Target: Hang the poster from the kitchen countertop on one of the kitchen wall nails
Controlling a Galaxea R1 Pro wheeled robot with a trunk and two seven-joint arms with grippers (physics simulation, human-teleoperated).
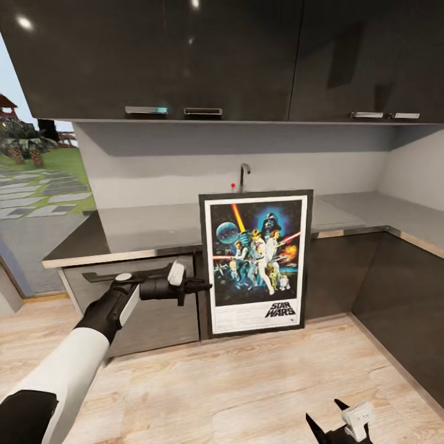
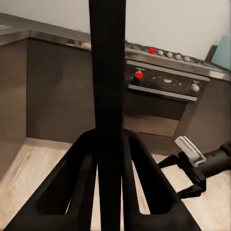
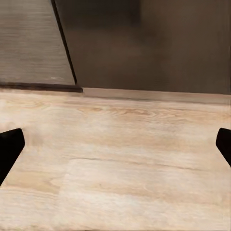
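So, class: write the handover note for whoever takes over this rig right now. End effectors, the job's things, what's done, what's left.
Left end effector: shut on the poster's left frame edge, holding it upright in front of the lower cabinets.
Right end effector: open, holding nothing, low over the wooden floor.
Kitchen countertop: behind the poster, with the tap.
Done: poster gripped.
Left: find a wall nail, which I can't see from here, carry the poster over and hang it.
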